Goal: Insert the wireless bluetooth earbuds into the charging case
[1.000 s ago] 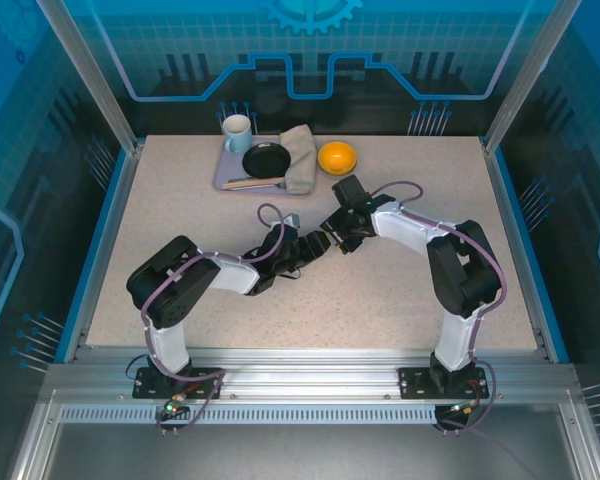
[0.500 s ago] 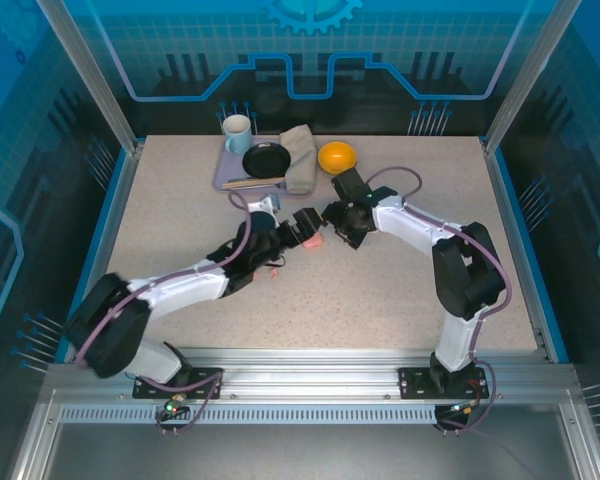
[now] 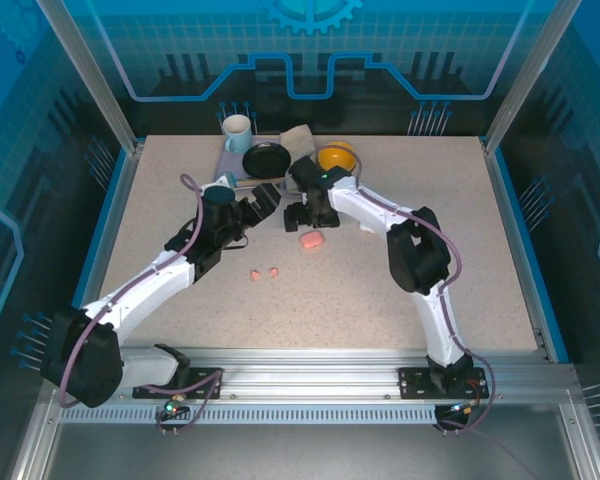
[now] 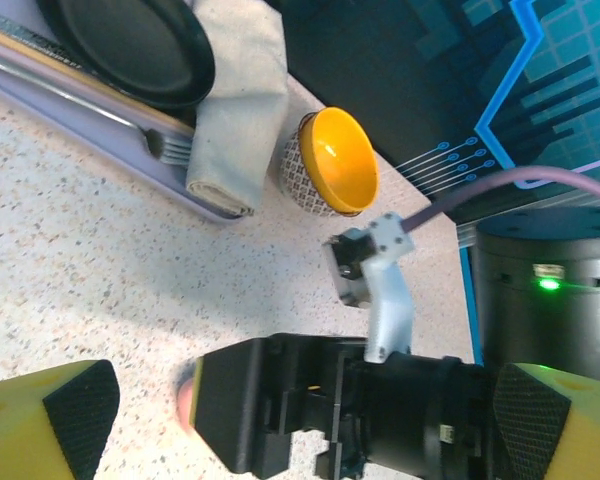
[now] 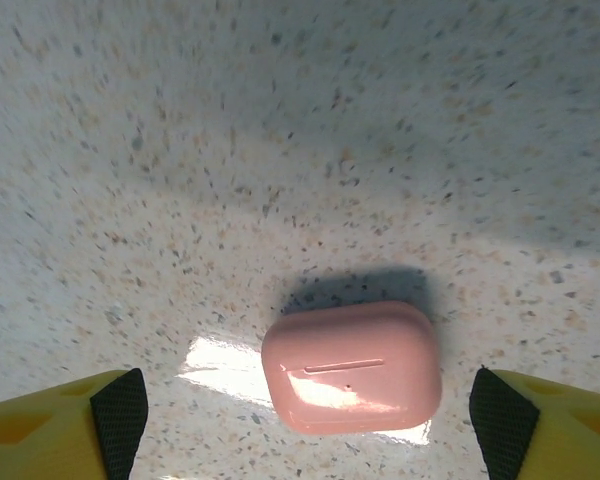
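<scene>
A closed salmon-pink charging case (image 5: 352, 366) lies flat on the speckled table, also in the top view (image 3: 312, 241). My right gripper (image 5: 305, 410) hangs just above it, open, its fingers apart on either side and not touching it. Two tiny pink earbuds (image 3: 256, 274) (image 3: 274, 271) lie loose on the table nearer the arms. My left gripper (image 3: 265, 197) is open with nothing in it, left of the right gripper (image 3: 302, 213). In the left wrist view the left gripper (image 4: 300, 400) faces the right gripper's black body, with a sliver of the pink case (image 4: 185, 395) beside it.
A lilac tray (image 3: 230, 183) at the back holds a black plate (image 3: 267, 158), a fork, a folded beige napkin (image 3: 300, 140) and a mug (image 3: 237, 130). An orange bowl (image 3: 337, 156) stands beside the tray, just behind the right wrist.
Both grippers have opened. The left arm stretched out and swung toward the tray; the right gripper moved left and back. The pink case and two earbuds now lie uncovered on the table.
</scene>
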You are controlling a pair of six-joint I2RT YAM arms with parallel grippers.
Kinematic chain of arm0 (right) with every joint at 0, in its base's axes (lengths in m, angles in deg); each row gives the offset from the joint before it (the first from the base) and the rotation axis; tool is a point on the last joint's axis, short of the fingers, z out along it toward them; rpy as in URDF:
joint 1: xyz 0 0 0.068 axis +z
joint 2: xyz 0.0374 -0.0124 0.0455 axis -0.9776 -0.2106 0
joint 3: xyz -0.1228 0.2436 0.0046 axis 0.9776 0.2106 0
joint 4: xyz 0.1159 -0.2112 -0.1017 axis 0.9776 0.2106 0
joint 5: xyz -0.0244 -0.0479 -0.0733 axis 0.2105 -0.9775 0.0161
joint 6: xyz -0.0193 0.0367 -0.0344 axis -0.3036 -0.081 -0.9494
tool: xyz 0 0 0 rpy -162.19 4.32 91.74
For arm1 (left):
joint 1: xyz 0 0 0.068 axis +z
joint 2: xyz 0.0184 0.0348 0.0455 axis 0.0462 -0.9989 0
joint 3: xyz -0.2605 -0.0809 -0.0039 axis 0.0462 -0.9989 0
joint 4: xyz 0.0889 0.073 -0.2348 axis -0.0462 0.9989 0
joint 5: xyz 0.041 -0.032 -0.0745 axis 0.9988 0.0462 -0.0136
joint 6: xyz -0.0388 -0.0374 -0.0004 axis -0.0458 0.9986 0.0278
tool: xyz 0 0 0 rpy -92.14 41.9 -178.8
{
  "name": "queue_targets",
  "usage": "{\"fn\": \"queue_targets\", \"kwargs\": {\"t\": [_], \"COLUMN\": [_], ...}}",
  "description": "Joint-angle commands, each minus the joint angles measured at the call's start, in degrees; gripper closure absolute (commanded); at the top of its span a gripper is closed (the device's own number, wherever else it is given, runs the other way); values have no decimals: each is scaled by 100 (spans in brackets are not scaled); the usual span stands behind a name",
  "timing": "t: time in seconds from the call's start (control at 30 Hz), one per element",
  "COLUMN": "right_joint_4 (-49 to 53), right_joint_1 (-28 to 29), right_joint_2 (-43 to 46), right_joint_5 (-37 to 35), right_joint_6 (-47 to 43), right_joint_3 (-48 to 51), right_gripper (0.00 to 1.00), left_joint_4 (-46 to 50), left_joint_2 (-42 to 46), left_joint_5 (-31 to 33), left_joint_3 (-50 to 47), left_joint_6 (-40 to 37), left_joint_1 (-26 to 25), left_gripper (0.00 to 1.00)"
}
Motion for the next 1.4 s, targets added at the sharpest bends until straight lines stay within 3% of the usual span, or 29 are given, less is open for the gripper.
{"fn": "queue_targets", "kwargs": {"t": [0.0,0.13,0.73,1.03,1.17,1.37], "right_joint_4": [836,969,1350,1633,1717,1557], "right_joint_1": [101,137,164,206,224,106], "right_joint_2": [-327,-506,-1422,-1359,-1352,-900], "right_joint_5": [-325,-439,-505,-666,-604,-547], "right_joint_6": [-467,-485,-449,-359,-287,423], "right_joint_3": [-423,-558,-1284,-1283,-1303,-703], "right_gripper": [12,13,25,30,38,46], "left_joint_4": [440,1018,584,533,518,462], "left_joint_2": [226,91,-37,-90,-150,-321], "left_joint_5": [-188,-377,-686,-713,-739,-911], "left_joint_3": [339,727,364,300,313,284], "left_joint_6": [108,-173,72,86,77,41], "left_joint_1": [135,184,182,184,178,182], "left_gripper": [1,1,1,1,1,1]}}
